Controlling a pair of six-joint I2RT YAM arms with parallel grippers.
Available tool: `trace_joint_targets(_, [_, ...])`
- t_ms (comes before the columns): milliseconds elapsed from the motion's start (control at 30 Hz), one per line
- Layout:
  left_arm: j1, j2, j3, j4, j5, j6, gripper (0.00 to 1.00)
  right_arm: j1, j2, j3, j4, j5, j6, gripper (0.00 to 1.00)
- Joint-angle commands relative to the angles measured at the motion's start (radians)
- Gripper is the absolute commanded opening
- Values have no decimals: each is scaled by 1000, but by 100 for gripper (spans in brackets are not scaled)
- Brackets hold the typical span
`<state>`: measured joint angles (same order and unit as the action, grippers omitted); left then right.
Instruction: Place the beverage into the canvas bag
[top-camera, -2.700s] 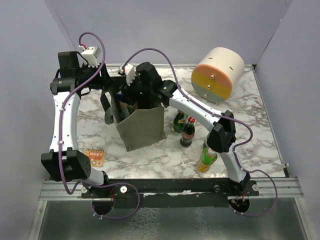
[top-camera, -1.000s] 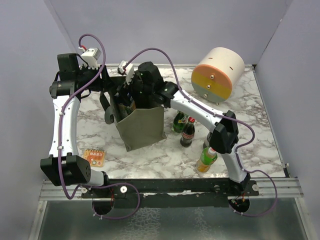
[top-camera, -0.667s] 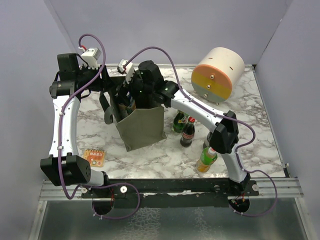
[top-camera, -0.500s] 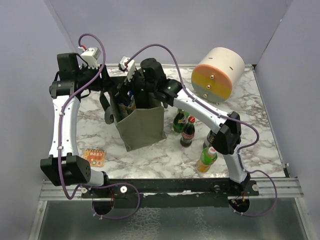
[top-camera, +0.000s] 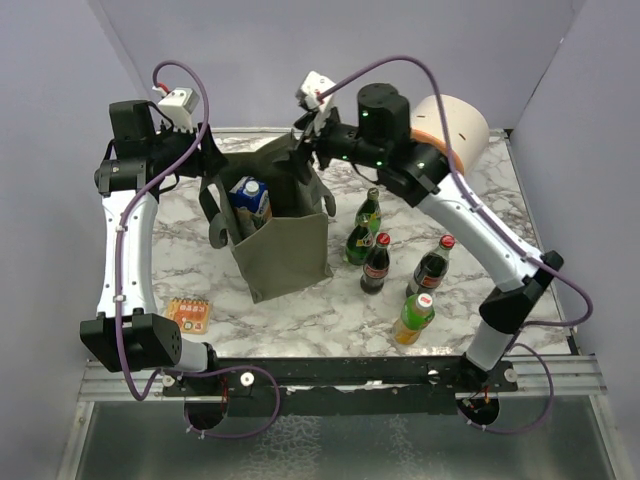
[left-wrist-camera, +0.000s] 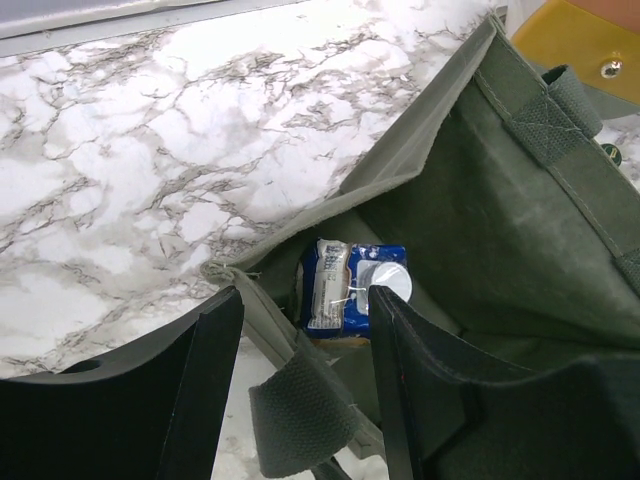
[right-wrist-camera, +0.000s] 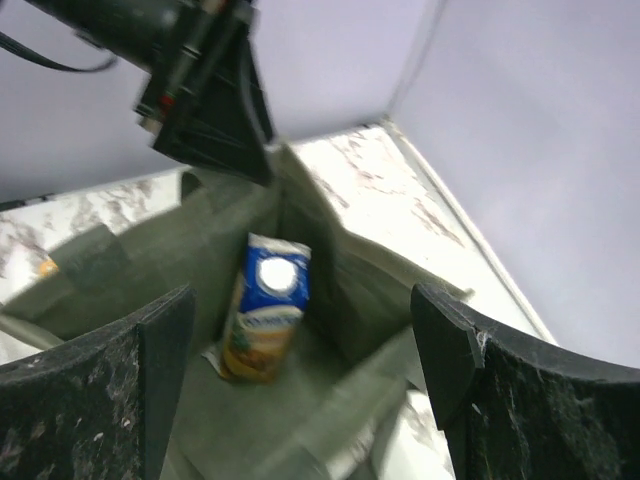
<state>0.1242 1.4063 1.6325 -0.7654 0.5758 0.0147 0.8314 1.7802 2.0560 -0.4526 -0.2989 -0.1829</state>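
Observation:
The canvas bag (top-camera: 285, 255) stands upright and open on the marble table. The beverage, a blue and orange carton (top-camera: 252, 197), rests inside it against the wall, white cap up (left-wrist-camera: 355, 290) (right-wrist-camera: 265, 300). My right gripper (top-camera: 308, 140) hangs open above the bag's back rim (right-wrist-camera: 130, 270) with nothing between its fingers, the carton far below. My left gripper (top-camera: 213, 172) is at the bag's left rim. Its fingers (left-wrist-camera: 215, 390) stand apart around the rim and a handle strap (left-wrist-camera: 300, 410), and I see no pinch.
Several glass bottles stand right of the bag: green (top-camera: 366, 214), cola (top-camera: 376, 265), dark (top-camera: 430, 270) and yellow-green (top-camera: 413, 318). A cream-and-orange cylinder (top-camera: 445, 135) lies at the back right. A small orange packet (top-camera: 190, 313) lies near the front left.
My right gripper has lifted out of the bag and swung up and to the right, its jaws wider, leaving the carton inside. The left arm has stayed in place.

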Motion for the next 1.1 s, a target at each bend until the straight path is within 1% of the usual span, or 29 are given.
trace_joint_targets(0, [-1,2,35,10,-7,21,56,-104,-95,-59,-169,27,-59,87])
trace_joint_targets(133, [-2,7,38,6,-10,33,56,-203,-181,-115,-295,-14,-81,87])
trace_joint_targets(233, [-2,8,36,10,-11,42,56,-242,-254,-185,-377,-31,-108,87])
trace_joint_targets(433, [-1,11,38,0,-6,54,56,-285,-388,-351,-481,-57,-122,87])
trace_joint_targets(633, [-2,9,32,-5,0,55,56,-291,-485,-464,-552,-157,-148,86])
trace_joint_targets(733, [-2,7,31,-7,3,54,56,-292,-520,-504,-577,-138,-148,85])
trace_joint_targets(833, [-2,5,30,-7,6,51,56,-301,-559,-525,-598,-69,-137,85])
trace_joint_targets(1067, [-2,-7,18,-7,6,53,56,-365,-642,-537,-675,11,-105,84])
